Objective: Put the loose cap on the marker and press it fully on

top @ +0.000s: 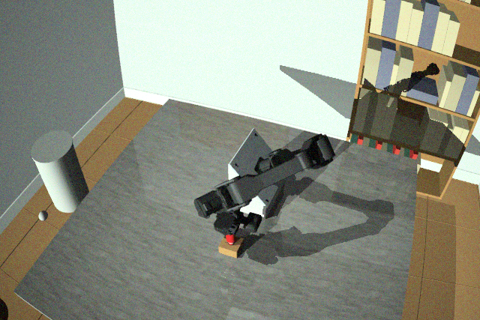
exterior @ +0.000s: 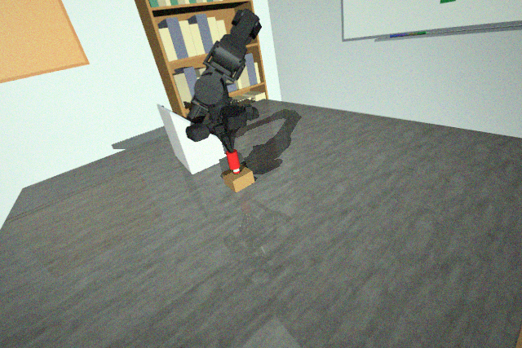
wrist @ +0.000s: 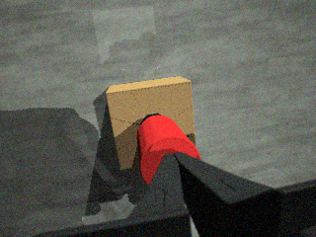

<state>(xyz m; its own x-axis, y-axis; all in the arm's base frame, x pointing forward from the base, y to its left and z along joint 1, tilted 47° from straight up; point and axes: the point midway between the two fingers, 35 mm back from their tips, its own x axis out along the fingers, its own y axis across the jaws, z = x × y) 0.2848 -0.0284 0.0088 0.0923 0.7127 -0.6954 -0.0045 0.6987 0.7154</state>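
On the grey surface (top: 174, 270) (exterior: 337, 209) (wrist: 257, 59), the closed, empty claw (top: 230, 233) (exterior: 231, 150) (wrist: 173, 161) is meeting the red cap (top: 230, 237) (exterior: 232, 161) (wrist: 160, 133), its narrow tips perhaps risking slipping sideways if pressing off-centre.

The marker's tip is hidden inside the red cap (top: 230, 239) (exterior: 232, 161) (wrist: 165, 135); the far bookshelf (top: 363, 57) (exterior: 157, 41) seems cut off above.

Top looks steeply down from above the gripper (top: 229, 234) (exterior: 230, 150) (wrist: 173, 155); exterior, lower, faces it and bookcase (top: 360, 76) (exterior: 147, 19), shared; wrist looks past fingertips, closest.
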